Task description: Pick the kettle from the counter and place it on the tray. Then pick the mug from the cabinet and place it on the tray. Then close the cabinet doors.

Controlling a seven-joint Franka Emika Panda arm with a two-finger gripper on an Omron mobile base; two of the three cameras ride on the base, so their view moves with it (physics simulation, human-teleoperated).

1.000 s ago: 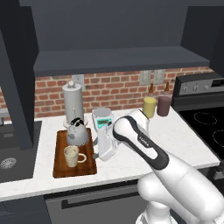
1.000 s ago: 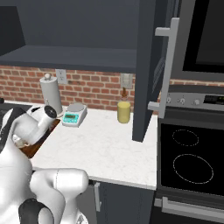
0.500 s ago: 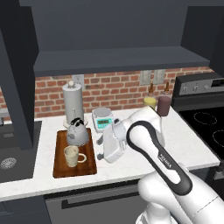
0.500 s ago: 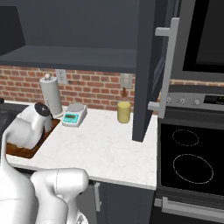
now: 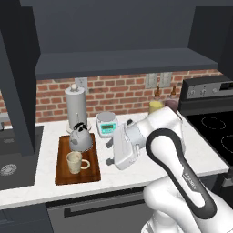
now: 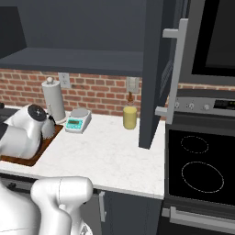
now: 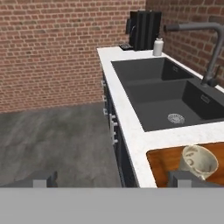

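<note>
The mug (image 5: pixel 75 162) stands upright on the tray (image 5: pixel 61 170), in the half nearest the table's front edge, with its loop handle pointing toward the scale side, away from the sink. One mug, one kettle and one tray are in sight. In the hand view the mug (image 7: pixel 199 161) appears upright, seen from above at a slight tilt; its open mouth faces the lens and it sits just inside the tray's rim (image 7: pixel 157 154).

The claw (image 5: pixel 109 152) hangs just beside the tray's scale-side rim, a little above the table (image 5: pixel 136 175), pointing across the tray toward the sink. Its two fingertips (image 7: pixel 43 178) stand well apart in the hand view with nothing between them, so it is released.

Behind the mug on the same tray sits the kettle (image 5: pixel 81 138), upright, its black handle on top. The tray's long axis runs from the table's front edge back toward the brick wall (image 5: pixel 123 93).

Beyond the tray's far end stands one paper-towel cylinder (image 5: pixel 76 105), and just beside the tray's far corner one white-and-teal scale (image 5: pixel 107 124). Further along the wall from the tray is one yellow cup (image 6: pixel 130 117). One cabinet door (image 6: pixel 153 73) stands open past that cup, edge-on in the right base view, with its bar handle (image 6: pixel 176 69) alongside. The dark sink (image 7: pixel 162 94) lies on the tray's other side.
</note>
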